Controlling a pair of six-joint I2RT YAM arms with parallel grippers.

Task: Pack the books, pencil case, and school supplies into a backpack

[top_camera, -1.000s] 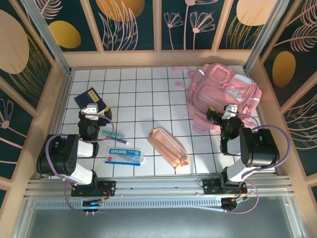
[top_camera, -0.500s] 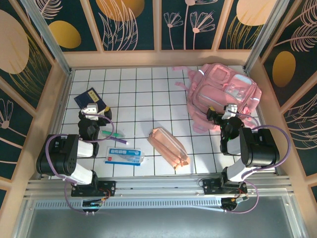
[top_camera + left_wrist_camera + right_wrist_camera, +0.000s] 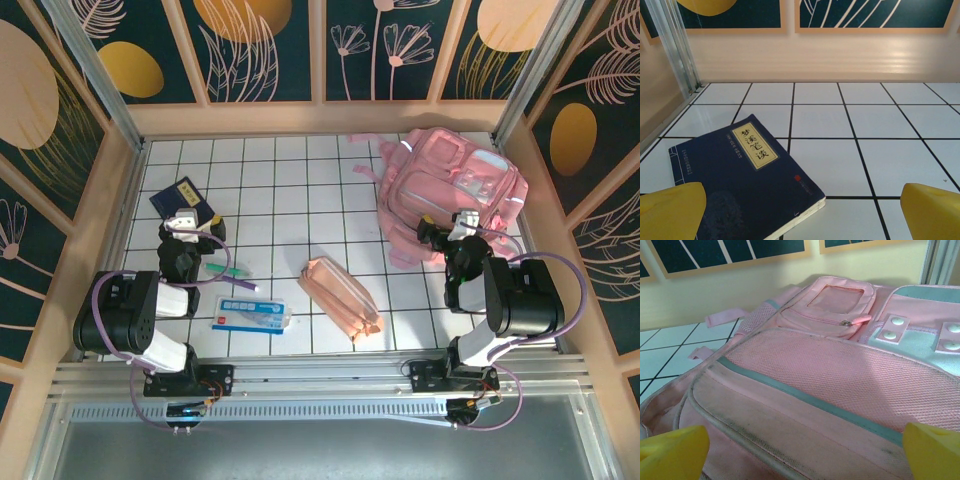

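The pink backpack (image 3: 450, 185) lies flat at the far right of the tiled table (image 3: 290, 180), front pockets up. From here I can't tell whether its main zip is open, though I'd judge nothing is packed yet, since everything else is out on the tiles. The right gripper (image 3: 447, 229) sits at the bag's near edge, fingers spread wide with nothing between them, and its camera looks along the mesh panel. On the far left the navy book (image 3: 183, 199) lies flat, with the left gripper (image 3: 191, 223) right at its near edge, fingers just as wide and empty. Closer to that arm's base are the green pen (image 3: 228, 270) and the white-and-blue packet (image 3: 250, 314). The peach pencil case (image 3: 342, 297) lies in the middle, well apart from the bag. To my eye the book is the step in hand, and it's a thin thing flush on a hard surface (awkward to pinch from above) — better to come in low at the near corner, slip one finger under the edge and close near the spine so the pages don't fan. The right arm would do well to find the bag's mouth and hold it up.
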